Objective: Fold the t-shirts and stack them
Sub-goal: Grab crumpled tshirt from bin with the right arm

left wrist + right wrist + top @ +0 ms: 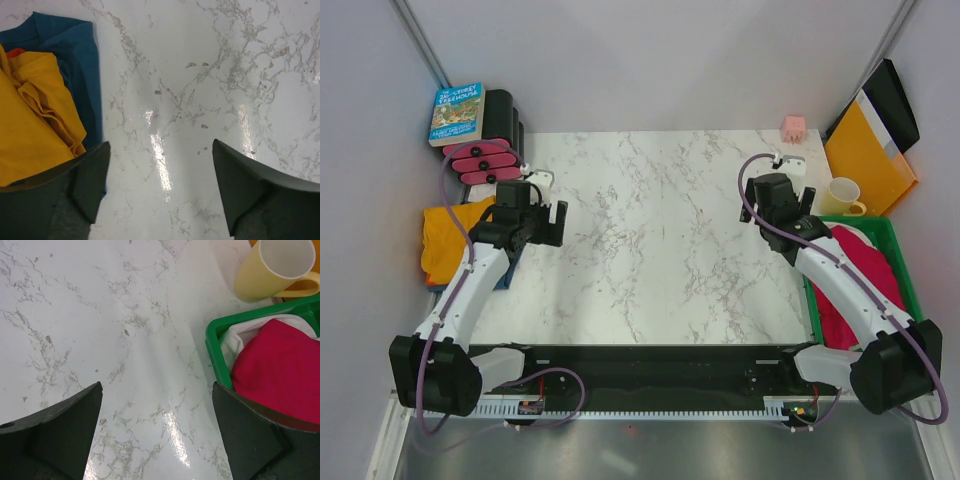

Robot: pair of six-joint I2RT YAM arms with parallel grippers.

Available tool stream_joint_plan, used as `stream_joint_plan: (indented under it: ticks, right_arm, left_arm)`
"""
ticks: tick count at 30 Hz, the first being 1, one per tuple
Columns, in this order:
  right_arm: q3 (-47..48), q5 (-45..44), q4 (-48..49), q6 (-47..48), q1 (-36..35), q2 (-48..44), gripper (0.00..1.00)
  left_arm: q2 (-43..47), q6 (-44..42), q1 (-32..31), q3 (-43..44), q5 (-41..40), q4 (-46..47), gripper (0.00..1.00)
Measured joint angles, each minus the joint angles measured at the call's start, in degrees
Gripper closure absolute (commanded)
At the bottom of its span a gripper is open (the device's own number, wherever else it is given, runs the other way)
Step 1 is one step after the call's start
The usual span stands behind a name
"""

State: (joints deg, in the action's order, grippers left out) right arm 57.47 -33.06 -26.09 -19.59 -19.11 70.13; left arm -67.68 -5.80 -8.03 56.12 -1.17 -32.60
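An orange t-shirt (445, 240) (35, 125) lies crumpled at the table's left edge on top of a dark blue t-shirt (75, 55). A crimson red t-shirt (865, 275) (280, 365) is bunched in the green bin (900, 240) (215, 335) on the right. My left gripper (548, 195) (161, 145) hovers open over bare marble just right of the orange and blue shirts, with nothing between its jaws. My right gripper (790, 175) (157, 386) is also open and empty above the marble, just left of the bin.
A yellow cup (842, 195) (277, 267) stands beyond the bin, with an orange-yellow folder (865, 150) leaning behind it. White cloth (240, 337) shows in the bin. A book (457, 112) and pink-and-black objects (485, 160) sit far left, a small pink block (793, 126) far right.
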Motion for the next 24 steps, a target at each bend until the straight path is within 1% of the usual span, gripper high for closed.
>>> stream_joint_plan:
  ticks: [4, 8, 10, 12, 14, 18, 22, 24]
  right_arm:
    - [0.00, -0.52, 0.04, 1.18, -0.44, -0.52, 0.02]
    - [0.28, -3.41, 1.73, 5.16, -5.14, -0.52, 0.02]
    - [2.97, -4.04, 0.70, 6.16, -7.19, 0.90, 0.02]
    - [8.15, -4.68, 0.24, 6.69, -6.69, 3.96, 0.02]
    - [11.10, -4.66, 0.57, 6.73, -4.46, 5.62, 0.02]
    - [13.03, -4.55, -0.48, 4.07, 3.30, 6.54, 0.02]
    - [13.40, -3.65, -3.28, -2.25, 15.10, 8.04, 0.02]
    - [13.38, -3.32, -5.29, -5.51, 19.91, 8.72, 0.03]
  left_arm:
    - [0.74, 0.70, 0.09, -0.33, -0.13, -0.02, 0.01]
    - [1.22, 0.70, 0.09, -0.35, -0.39, -0.07, 0.00]
    - [1.03, 0.70, 0.09, -0.33, -0.85, -0.31, 0.00]
    - [0.68, 0.70, 0.28, -0.33, -1.38, -0.59, 0.00]
    - [0.59, 0.70, 0.87, -0.33, -1.51, -1.18, 0.00]
    - [1.53, 0.70, 2.36, -0.33, -1.66, -1.66, 0.00]
    - [3.13, 0.74, 3.37, -0.33, -1.66, -1.68, 0.00]
    - [3.65, 0.74, 3.58, -0.33, -1.46, -1.88, 0.00]
